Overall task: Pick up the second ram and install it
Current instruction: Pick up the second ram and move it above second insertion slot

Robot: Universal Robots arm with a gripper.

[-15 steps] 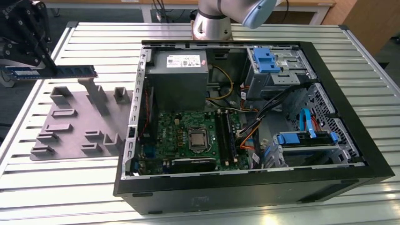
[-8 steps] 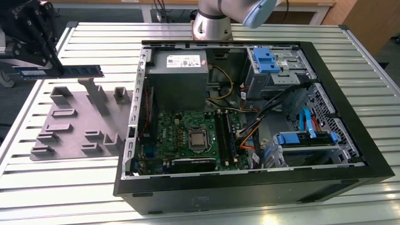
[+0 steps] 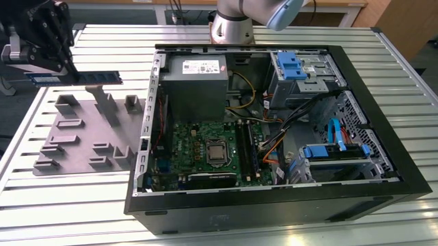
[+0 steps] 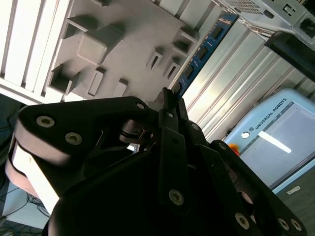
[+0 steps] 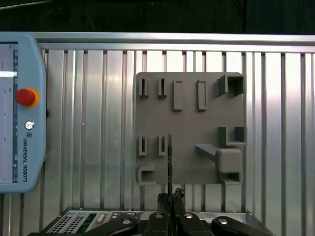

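- Jaws: pinched on the middle of the ram (image 3: 96, 78). Their own dark linkage covers the contact point in both wrist views.
- Ram: in the exterior view it is held level, long edge down, at 10 o'clock from the case (image 3: 383, 169). The held middle is masked. The first wrist view shows it edge-on as a thin dark line (image 5: 170, 157), and the second wrist view shows its blue face with chips (image 4: 202, 49).
- Tray (image 3: 82, 138): grey, with posts and pockets, lying on the surface (image 3: 68, 205) under the ram. The ram clears the nearest post.
- Slots (image 3: 245, 148): dark strips at 3 o'clock of the board (image 3: 198, 148). Their fill state cannot be made out.
- Cables (image 3: 274, 125): a bundle just beside the slots, at 3 o'clock of them.
- Pendant (image 5: 19, 113): on the surface, cut off by the frame in the first wrist view.
- Case wall (image 3: 147, 128): upright, between the tray and the board.
- The case is open on its upper side, and the board is exposed.
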